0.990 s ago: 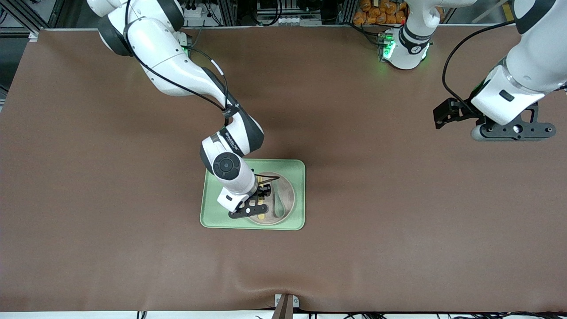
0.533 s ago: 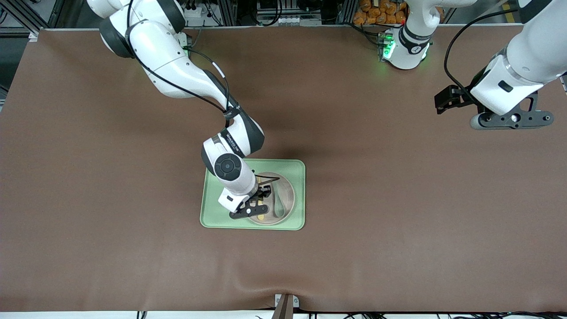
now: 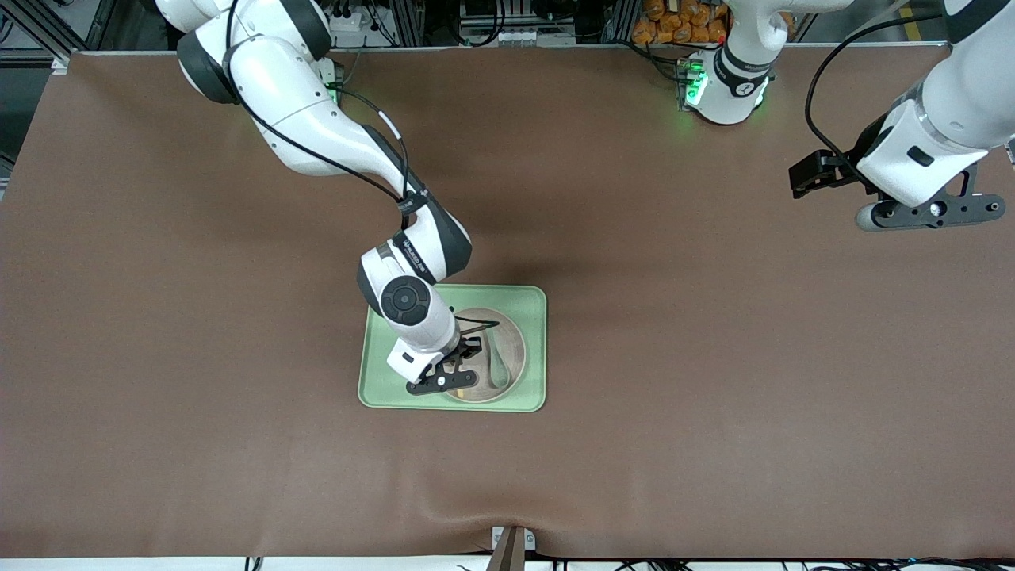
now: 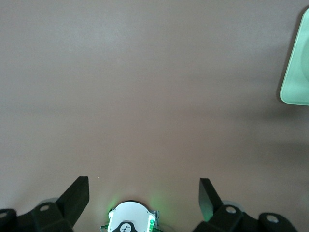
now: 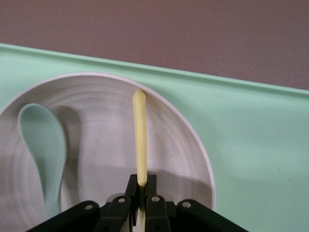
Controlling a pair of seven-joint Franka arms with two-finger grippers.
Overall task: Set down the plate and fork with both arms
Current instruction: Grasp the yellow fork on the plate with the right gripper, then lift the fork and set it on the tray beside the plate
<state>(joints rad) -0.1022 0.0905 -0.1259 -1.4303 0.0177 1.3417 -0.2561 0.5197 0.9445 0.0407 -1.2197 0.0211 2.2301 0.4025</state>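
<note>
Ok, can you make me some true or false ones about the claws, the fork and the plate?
1. The right claw is shut on the fork. True.
2. The plate sits on the bare table. False: it sits on the green tray.
3. A spoon lies in the plate beside the fork. True.
4. The left claw holds the spoon. False: it is open and holds nothing, over bare table at the left arm's end.
5. The fork is red. False: it is yellow.
</note>
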